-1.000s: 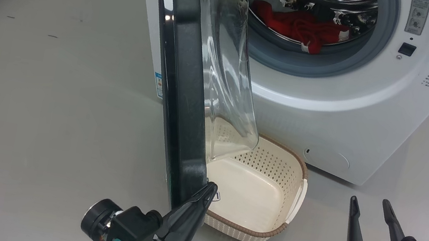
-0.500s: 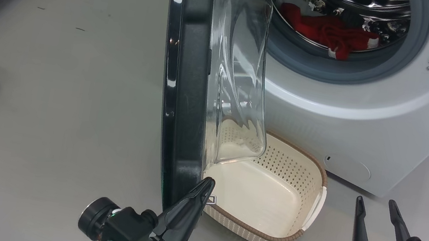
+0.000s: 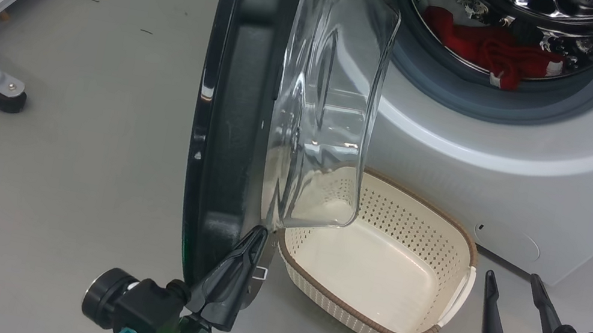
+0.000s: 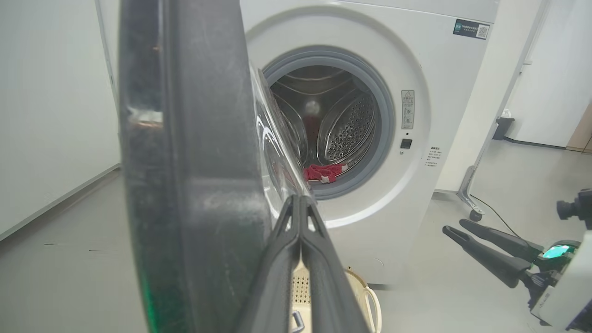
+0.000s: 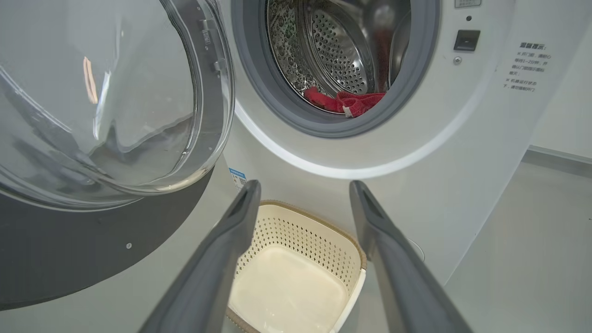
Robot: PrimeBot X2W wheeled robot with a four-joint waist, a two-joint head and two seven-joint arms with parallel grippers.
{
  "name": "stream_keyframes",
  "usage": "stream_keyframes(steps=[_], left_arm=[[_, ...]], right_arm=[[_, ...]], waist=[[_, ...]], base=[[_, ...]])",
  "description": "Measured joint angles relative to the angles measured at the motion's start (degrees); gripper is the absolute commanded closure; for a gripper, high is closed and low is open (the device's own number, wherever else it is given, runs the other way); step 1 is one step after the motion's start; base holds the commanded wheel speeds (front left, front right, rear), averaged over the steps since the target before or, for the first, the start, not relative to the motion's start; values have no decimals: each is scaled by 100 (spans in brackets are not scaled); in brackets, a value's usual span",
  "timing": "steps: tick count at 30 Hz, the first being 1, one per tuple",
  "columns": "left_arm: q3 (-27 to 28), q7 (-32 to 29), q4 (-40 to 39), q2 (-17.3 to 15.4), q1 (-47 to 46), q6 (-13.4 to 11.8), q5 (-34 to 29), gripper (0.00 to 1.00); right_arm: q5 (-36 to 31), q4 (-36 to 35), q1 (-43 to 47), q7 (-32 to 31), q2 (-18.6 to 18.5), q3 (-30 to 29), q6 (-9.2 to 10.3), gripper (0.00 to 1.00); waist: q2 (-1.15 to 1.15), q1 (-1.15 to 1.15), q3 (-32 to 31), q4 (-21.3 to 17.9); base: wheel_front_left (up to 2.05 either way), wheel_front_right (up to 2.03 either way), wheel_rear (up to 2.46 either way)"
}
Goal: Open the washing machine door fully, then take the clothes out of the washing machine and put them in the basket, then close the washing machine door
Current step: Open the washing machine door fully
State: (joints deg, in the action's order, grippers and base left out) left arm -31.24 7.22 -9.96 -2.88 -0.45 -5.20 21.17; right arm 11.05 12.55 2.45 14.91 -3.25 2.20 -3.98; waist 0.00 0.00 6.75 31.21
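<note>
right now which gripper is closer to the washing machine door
Left. The left gripper is shut, its tips at the lower edge of the washing machine door; the right gripper stands open past the basket, well clear of the door.

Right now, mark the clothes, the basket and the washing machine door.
the clothes [image 3: 491, 47]: head view, middle of the red heap.
the basket [image 3: 374, 278]: head view, bare inner floor.
the washing machine door [image 3: 234, 119]: head view, black frame.

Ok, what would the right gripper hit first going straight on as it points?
Probably the washing machine, its white lower front beside the basket; depth unclear, so the right gripper might clip the rim first.
</note>
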Motion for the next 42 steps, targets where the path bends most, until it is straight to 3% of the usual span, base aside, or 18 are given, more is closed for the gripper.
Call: stream_keyframes(steps=[17,42], left_arm=[[577,182,138,5,177,-103,-148,100],[2323,370,792,-125,-17,-113,-221,100]], right_arm=[[-20,62,-93,0,-1,-37,-49,0],[-105,58,-213,0,-11,-122,-101,0]], waist=[[0,0,82,28],[0,0,306,-151]], base=[[0,0,0],[0,0,0]])
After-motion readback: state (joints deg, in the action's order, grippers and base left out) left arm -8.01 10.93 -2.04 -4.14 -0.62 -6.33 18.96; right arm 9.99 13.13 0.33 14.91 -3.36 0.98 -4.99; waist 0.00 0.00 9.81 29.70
